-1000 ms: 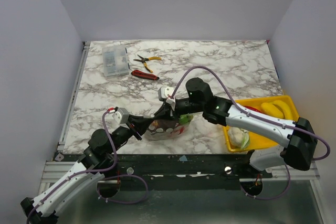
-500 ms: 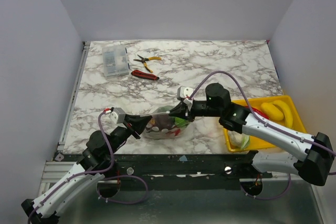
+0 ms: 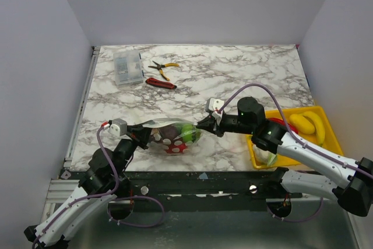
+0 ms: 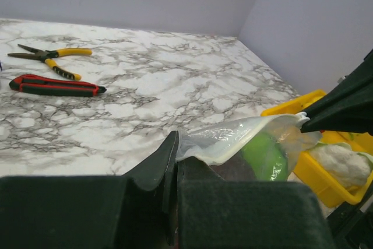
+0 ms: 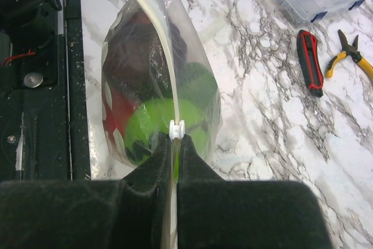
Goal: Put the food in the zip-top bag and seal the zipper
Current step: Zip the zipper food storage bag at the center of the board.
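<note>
At marbled table's (image 3: 250, 71) near edge, crinkly dotted zip-top bag (image 3: 172, 137) bulges.

Open table (image 3: 245, 71) behind the zip-top bag (image 3: 172, 137); yellow tray (image 4: 312, 176) crowds its right.

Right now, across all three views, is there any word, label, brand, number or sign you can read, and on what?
None: no text can be read in any view.
Bag: the print is only white round dots, with no letters.
Red tool, pliers, box, tray: no marking shows; anything on them is too small to tell.
</note>
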Motion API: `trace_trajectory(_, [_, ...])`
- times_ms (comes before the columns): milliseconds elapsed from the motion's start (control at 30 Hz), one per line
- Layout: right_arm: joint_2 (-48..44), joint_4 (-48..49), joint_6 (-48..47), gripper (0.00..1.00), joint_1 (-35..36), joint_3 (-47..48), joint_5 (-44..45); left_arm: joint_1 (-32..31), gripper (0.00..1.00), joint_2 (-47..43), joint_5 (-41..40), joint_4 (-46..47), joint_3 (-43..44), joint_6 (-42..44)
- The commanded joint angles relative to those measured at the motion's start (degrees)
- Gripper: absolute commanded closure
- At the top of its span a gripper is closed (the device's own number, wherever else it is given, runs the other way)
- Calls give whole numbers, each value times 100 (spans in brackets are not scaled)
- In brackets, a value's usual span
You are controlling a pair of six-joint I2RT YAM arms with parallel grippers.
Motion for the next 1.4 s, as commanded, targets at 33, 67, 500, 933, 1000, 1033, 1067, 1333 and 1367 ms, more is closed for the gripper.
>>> trace_trajectory(33, [-173,-291,43,100,-90,-185,335,50,100,-647,-1161,-298,167,203])
trace_trajectory(67, [-179,-302,49,100,-90,-193,337,54,100,-706,-1240,-337,159,196])
trace_trajectory(500, [-244,-319,96,100,-90,-325,292,54,100,-1164,-1630,-660,167,291])
trace_trajectory(933, [-267,-409,115,100,-90,-384,282,50,100,-1325,-1786,-814,235,438])
trace_trajectory(1000, [-292,-418,126,100,-90,-396,297,55,100,-1377,-1840,-873,246,441])
trace_trajectory(1033, [-297,-416,128,100,-90,-393,302,54,100,-1405,-1847,-885,246,449])
trace_trajectory(1067, [-294,-417,131,100,-90,-391,290,54,100,-1424,-1855,-896,253,450])
trace_trajectory(1333, [-303,-384,181,100,-90,-424,322,54,100,-1464,-1886,-948,273,467])
trace_trajectory(1367, [-301,-377,191,100,-90,-425,322,54,100,-1454,-1876,-951,272,459])
